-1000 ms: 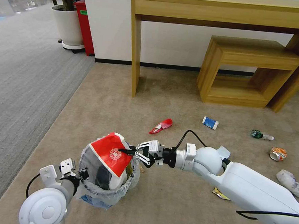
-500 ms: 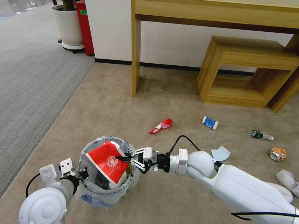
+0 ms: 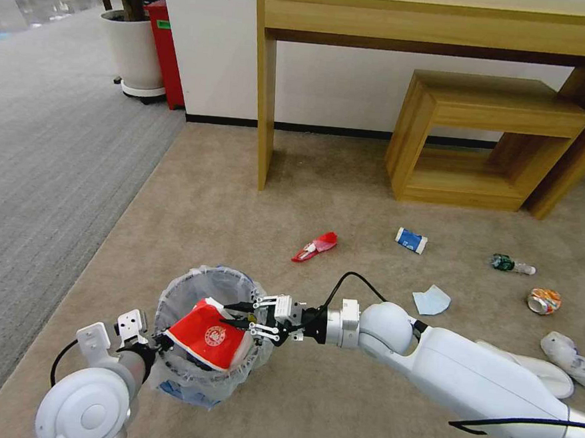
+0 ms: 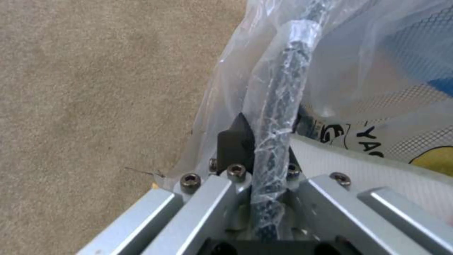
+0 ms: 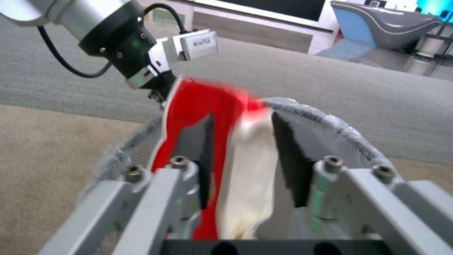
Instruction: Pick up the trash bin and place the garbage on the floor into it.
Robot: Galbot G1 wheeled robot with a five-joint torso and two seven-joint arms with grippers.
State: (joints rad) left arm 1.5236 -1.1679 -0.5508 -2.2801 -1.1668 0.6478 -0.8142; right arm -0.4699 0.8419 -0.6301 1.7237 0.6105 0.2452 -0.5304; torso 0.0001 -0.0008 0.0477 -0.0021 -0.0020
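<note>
The trash bin [image 3: 207, 336] hung just above the beige floor [image 3: 254, 196], its wire rim pinched through the plastic liner by the fingers of the left gripper [image 3: 162, 339], so its mouth stayed open and steady for loading. A crushed red paper bag lay tilted across that mouth. The right gripper [image 3: 236, 314] reached over the rim with its fingers spread either side of the bag, apparently letting it go. More garbage lay on the floor beyond: a red plastic wrapper, a blue-white cup [image 3: 411, 240], a blue mask [image 3: 431, 299], a small bottle [image 3: 512, 264], an orange can [image 3: 544, 300] and a white slipper [image 3: 570, 358].
</note>
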